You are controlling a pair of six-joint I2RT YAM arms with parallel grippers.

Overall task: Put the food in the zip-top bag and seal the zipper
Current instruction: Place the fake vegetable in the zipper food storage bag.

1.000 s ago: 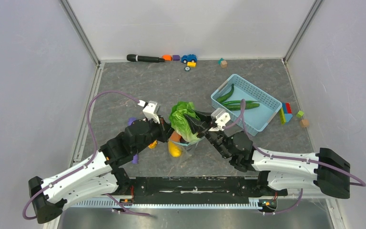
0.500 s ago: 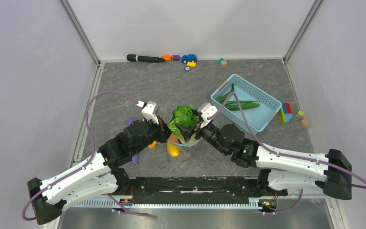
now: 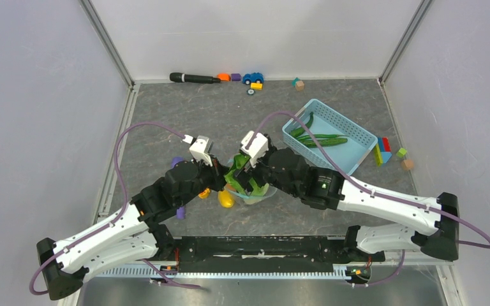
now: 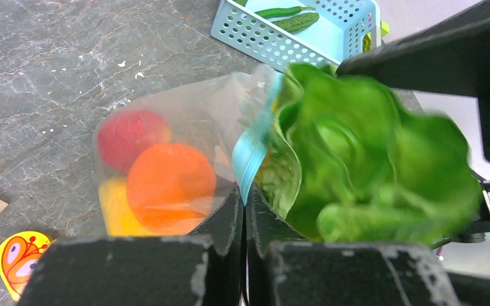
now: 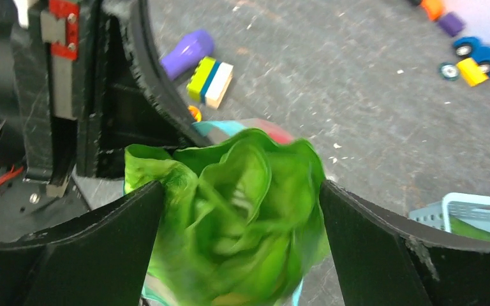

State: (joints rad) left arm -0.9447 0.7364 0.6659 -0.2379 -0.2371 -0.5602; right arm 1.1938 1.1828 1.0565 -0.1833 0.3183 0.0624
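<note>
The clear zip-top bag (image 4: 185, 111) hangs above the grey table. Through its film I see a red round fruit (image 4: 127, 134), an orange (image 4: 171, 178) and a yellow mango (image 4: 111, 204). My left gripper (image 4: 245, 201) is shut on the teal zipper (image 4: 252, 153) and holds the mouth up. The green lettuce (image 5: 242, 217) sits blurred in that mouth, between the fingers (image 5: 102, 242) of my right gripper (image 5: 241, 185), which stand wide open. From above, the lettuce (image 3: 242, 173) is wedged between both wrists, with the mango (image 3: 226, 200) below it.
The light-blue basket (image 3: 344, 118) at right holds long green pods (image 3: 319, 139). A purple toy (image 5: 188, 50) and a striped block (image 5: 212, 80) lie beside the left arm. A black microphone (image 3: 194, 78), a toy car (image 3: 252, 78) and small blocks (image 3: 383, 150) sit along the back and right edges.
My right gripper turned and came down over the bag and its jaws spread wide. The lettuce dropped lower into the bag's mouth. My left gripper kept its hold on the zipper.
</note>
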